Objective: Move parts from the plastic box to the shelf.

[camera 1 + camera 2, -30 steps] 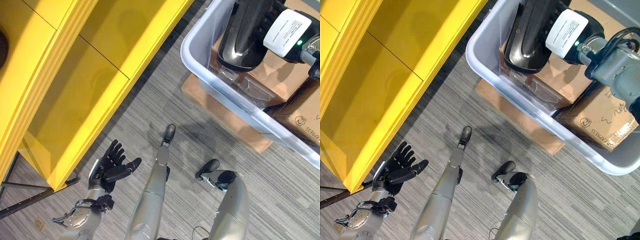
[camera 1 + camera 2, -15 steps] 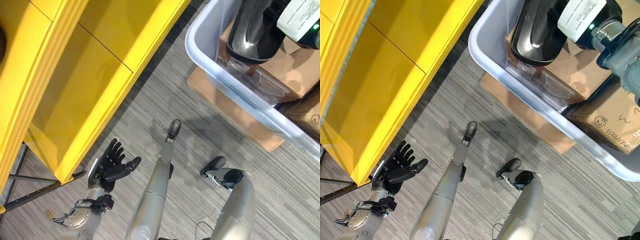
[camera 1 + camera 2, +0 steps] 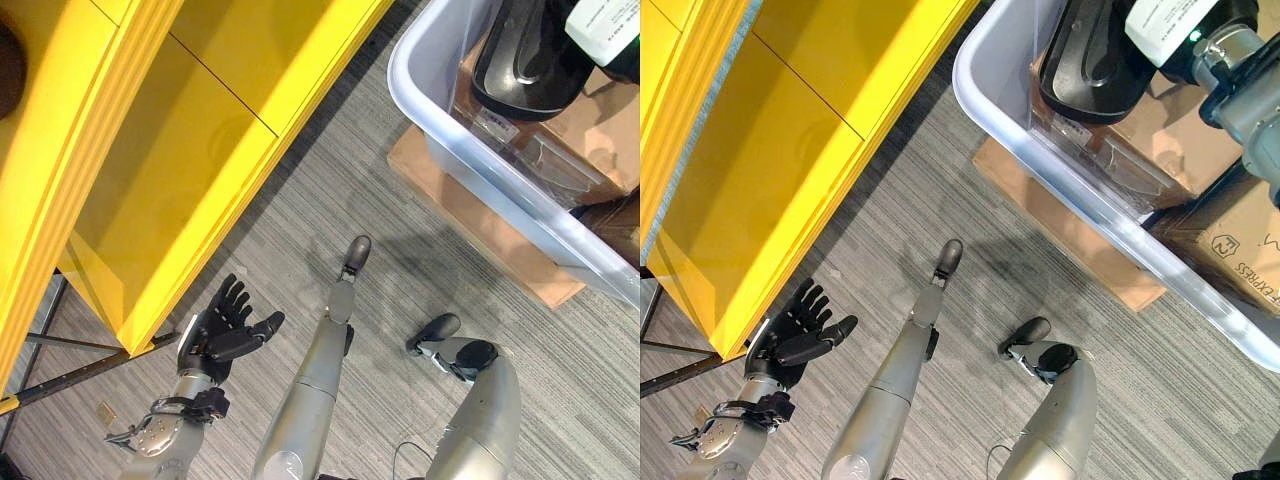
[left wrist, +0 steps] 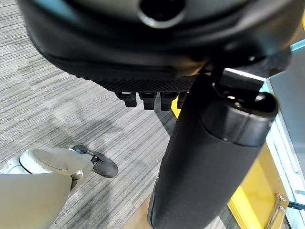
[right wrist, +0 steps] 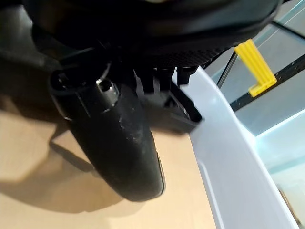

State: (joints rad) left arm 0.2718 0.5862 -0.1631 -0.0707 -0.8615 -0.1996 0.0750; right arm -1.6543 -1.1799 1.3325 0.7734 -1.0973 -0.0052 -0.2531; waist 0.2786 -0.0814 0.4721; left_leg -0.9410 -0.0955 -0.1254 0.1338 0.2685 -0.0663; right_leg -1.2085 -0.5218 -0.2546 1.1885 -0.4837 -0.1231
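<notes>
Left eye view has the right hand down inside the plastic box among the parts, its grip impossible to judge, so a lift could snag the rim, while the left hand spreads empty beside the yellow shelf

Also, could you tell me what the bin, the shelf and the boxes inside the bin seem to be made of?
The plastic box looks like translucent pale plastic: its contents show faintly through the wall, and the rim is glossy. The shelf has a smooth, evenly yellow surface, probably painted metal or laminated board; the pictures leave that open. The flat sheet under the box and the boxes inside it look like matt brown cardboard.
</notes>
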